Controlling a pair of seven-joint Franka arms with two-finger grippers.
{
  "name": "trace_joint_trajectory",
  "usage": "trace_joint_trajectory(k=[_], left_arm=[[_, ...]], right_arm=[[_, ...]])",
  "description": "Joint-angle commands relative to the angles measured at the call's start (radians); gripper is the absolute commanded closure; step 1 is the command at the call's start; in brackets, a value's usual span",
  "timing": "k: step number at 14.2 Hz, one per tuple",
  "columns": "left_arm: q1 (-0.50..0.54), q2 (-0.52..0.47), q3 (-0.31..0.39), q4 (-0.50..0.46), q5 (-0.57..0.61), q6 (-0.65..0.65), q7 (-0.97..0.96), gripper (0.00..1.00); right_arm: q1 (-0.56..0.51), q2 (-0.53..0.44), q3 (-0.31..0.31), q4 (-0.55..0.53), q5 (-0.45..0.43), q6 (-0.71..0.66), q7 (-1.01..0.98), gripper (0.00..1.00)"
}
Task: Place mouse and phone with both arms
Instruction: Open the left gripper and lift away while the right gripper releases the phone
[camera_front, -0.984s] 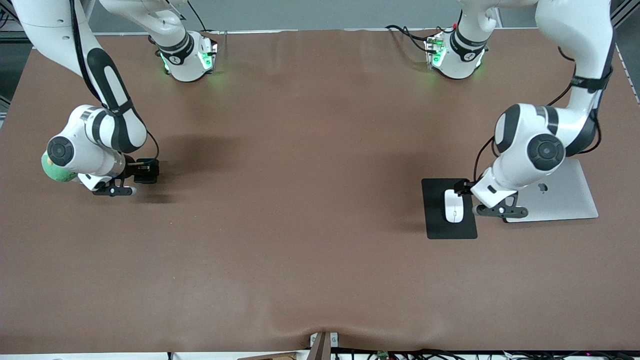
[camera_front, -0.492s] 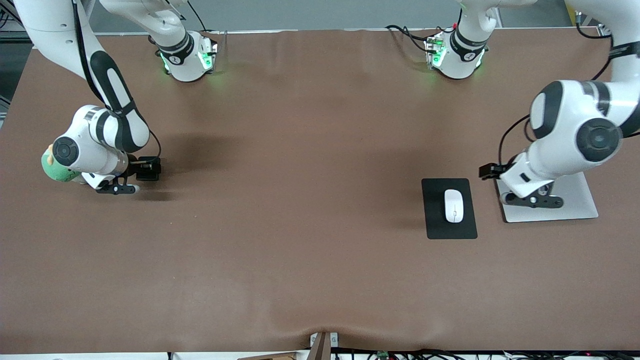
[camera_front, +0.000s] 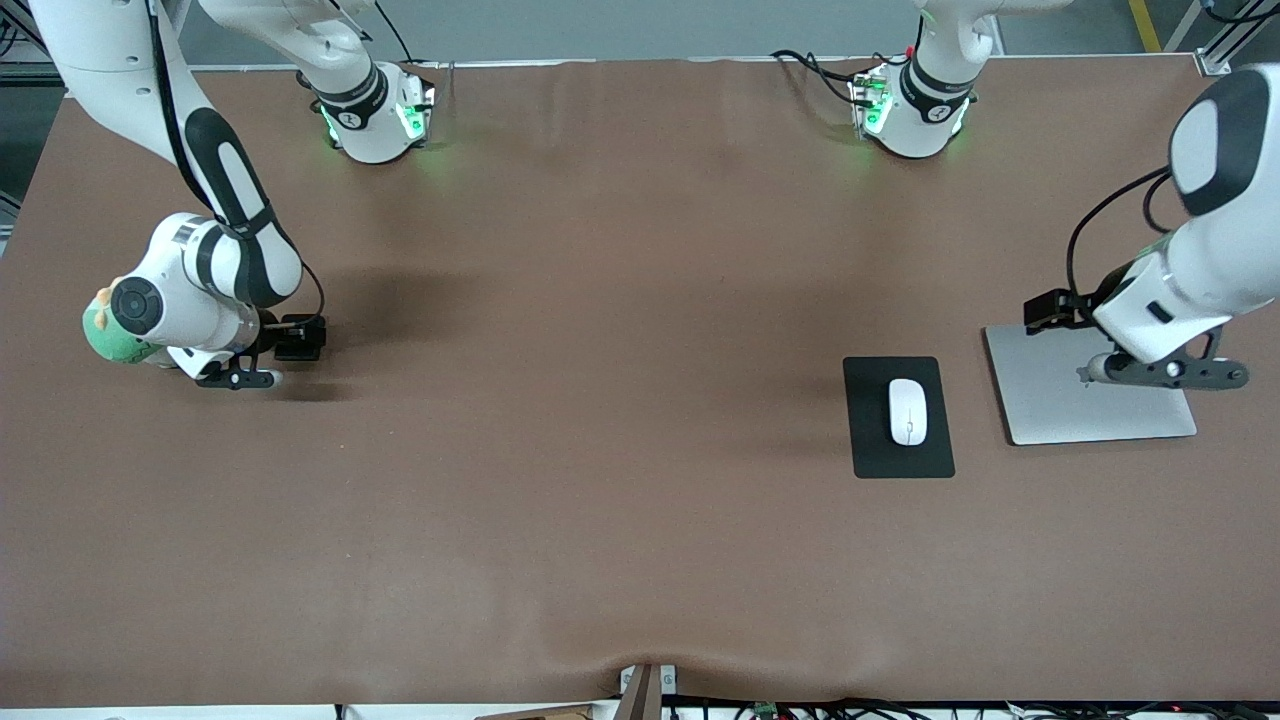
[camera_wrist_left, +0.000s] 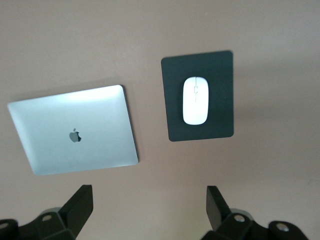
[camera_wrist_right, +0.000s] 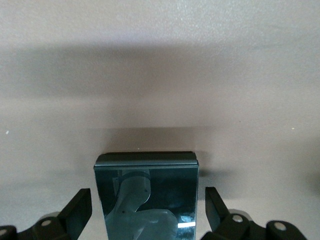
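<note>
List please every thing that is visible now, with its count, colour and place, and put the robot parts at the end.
mouse: 1, white, on the mouse pad.
mouse pad: 1, black, beside the laptop.
laptop: 1, silver, closed, at the left arm's end of the table.
phone: 1, black, between the right gripper's open fingers.
plush toy: 1, green, partly hidden under the right arm.
table: 1, brown.
left gripper: 1, black, open, over the laptop.
right gripper: 1, black, at the right arm's end.

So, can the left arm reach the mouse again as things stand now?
Probably yes. The left tool hangs open over the laptop, and the mouse lies uncovered on the mouse pad beside it, with nothing between them.
</note>
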Motion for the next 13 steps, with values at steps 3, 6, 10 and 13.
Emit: trace_joint_trajectory(k=[3, 6, 10, 13], left_arm=[[-0.002, -0.012, -0.022, 0.119, -0.001, -0.149, 0.012, 0.00], [0.001, -0.076, -0.033, 0.116, -0.004, -0.234, 0.002, 0.00], [0.006, -0.115, -0.033, 0.116, -0.019, -0.254, -0.005, 0.00], [0.009, -0.141, -0.033, 0.084, -0.045, -0.246, -0.050, 0.00]], right_arm=[[-0.016, -0.009, 0.008, 0.158, -0.008, -0.166, -0.013, 0.00], [-0.010, 0.003, 0.013, 0.279, -0.008, -0.295, -0.014, 0.00], [-0.003, 0.063, 0.014, 0.414, -0.008, -0.343, -0.011, 0.00], [0.001, 0.112, 0.017, 0.538, -0.004, -0.367, -0.011, 0.00]])
